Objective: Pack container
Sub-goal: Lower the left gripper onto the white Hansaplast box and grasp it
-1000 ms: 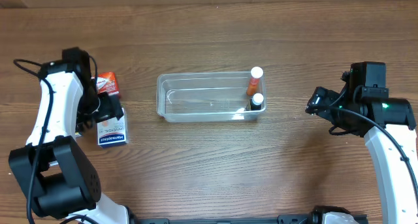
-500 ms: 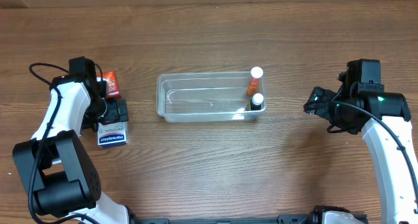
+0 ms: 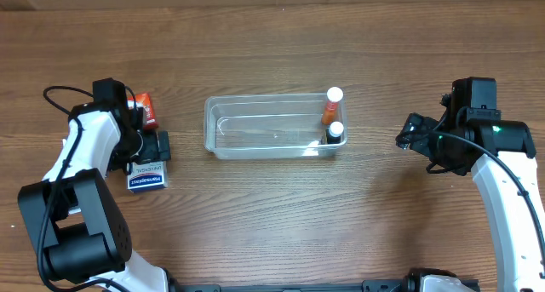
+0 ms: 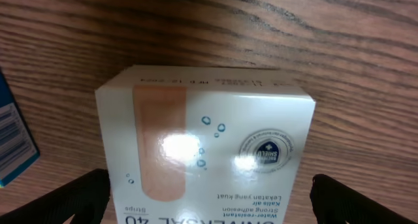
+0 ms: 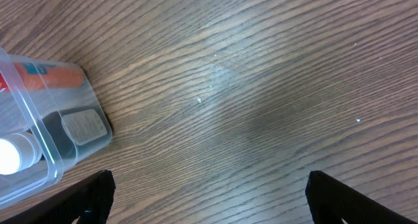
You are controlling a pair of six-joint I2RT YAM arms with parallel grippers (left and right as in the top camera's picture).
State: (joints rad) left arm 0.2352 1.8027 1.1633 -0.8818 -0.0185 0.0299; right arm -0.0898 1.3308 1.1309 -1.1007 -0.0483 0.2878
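The clear container (image 3: 271,126) sits in the middle of the surface (image 3: 272,224), with an orange bottle (image 3: 330,109) and a dark bottle (image 3: 334,132) standing at its right end. The left pincer (image 3: 152,147) is spread wide over a plaster box (image 4: 206,139) lying left of the container, one finger at either side. The right pincer (image 3: 410,137) hangs wide open and empty, to the container's right.

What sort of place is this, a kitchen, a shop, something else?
Most likely a robotics lab test bench: a left arm and right arm at a wooden table, with a clear container holding two small bottles, and a plaster box laid out.
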